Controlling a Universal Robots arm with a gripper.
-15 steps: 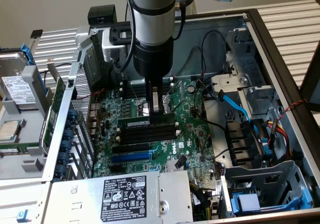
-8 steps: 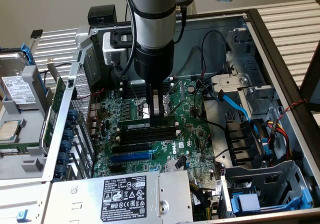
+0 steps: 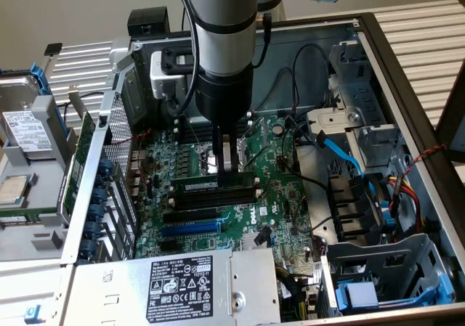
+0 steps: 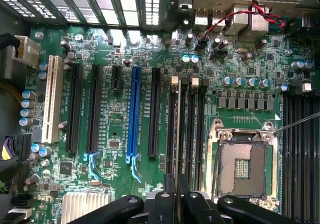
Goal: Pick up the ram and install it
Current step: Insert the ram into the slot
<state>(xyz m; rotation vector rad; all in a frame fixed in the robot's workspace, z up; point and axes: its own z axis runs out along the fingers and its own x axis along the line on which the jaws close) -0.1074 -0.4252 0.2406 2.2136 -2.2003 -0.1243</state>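
Black memory slots [image 4: 190, 134] lie directly beneath the ram [image 4: 178, 129]. The gripper [image 4: 177, 185] is clenched on the ram near mid-length, holding it edge-down, its long axis parallel to the slots.

Open computer case [image 3: 396, 64]: the green motherboard [image 4: 165, 59] lies flat under my gripper [image 4: 177, 183]. Black slots flank its blue expansion slot [image 4: 133, 109]. Just past those on one side, the ram [image 4: 178, 129] stands on edge at the memory slots [image 4: 192, 129], clamped in my fingers. The processor socket [image 4: 243, 164] sits farther from the blue slot.
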